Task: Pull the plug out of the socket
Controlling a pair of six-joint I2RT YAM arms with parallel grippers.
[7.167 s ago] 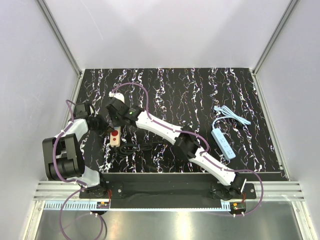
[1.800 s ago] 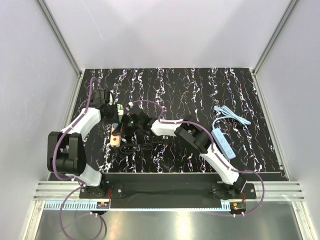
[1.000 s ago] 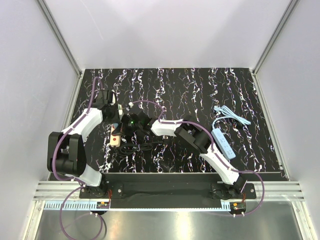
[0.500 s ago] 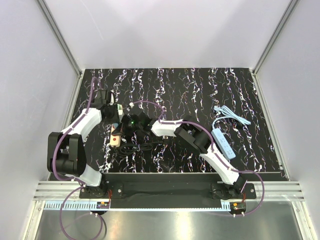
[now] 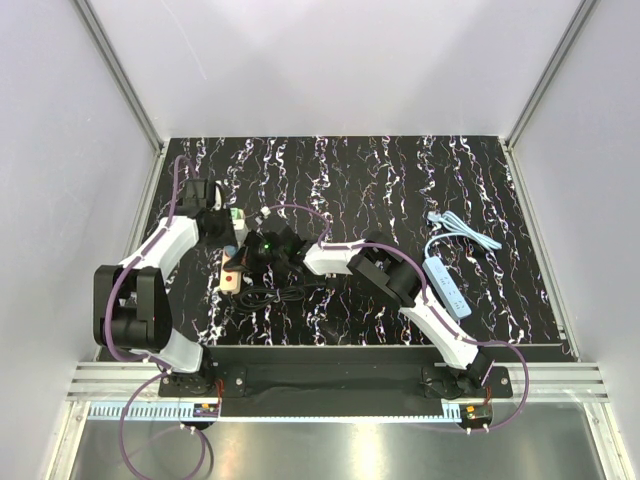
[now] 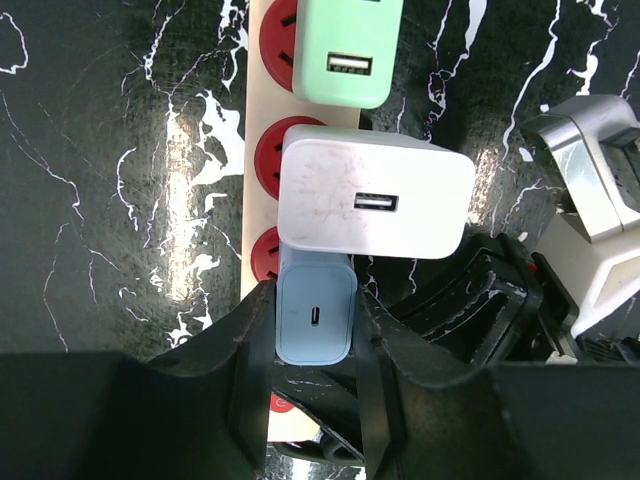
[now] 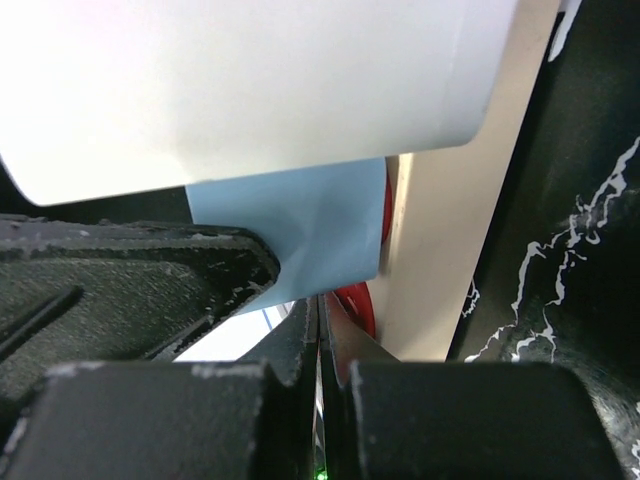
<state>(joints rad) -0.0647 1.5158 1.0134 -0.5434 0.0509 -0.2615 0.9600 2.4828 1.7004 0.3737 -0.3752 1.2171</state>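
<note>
The socket (image 6: 256, 215) is a narrow beige strip with red round outlets, lying at the table's left (image 5: 231, 278). The plug (image 6: 315, 330), a small pale blue-white cube adapter, sits in one outlet. My left gripper (image 6: 315, 300) is shut on the plug, one finger pressed on each side. From the other side, my right gripper (image 7: 320, 335) is shut with nothing in it. Its tips rest against the socket (image 7: 450, 250) at a red outlet, just under the plug (image 7: 300, 225). In the top view both grippers crowd over the strip and the plug's blue top shows between them.
A larger white adapter (image 6: 375, 205) and a mint green adapter (image 6: 345, 50) sit in the outlets beyond the plug. The strip's black cord (image 5: 285, 295) coils toward the middle. A light blue power strip (image 5: 446, 287) with its blue cord (image 5: 460, 232) lies at the right.
Over the last second the left wrist has shifted slightly and both grips are unchanged. Seven seconds ago the left arm reached to the strip's edge and the right arm reached over the strip.
</note>
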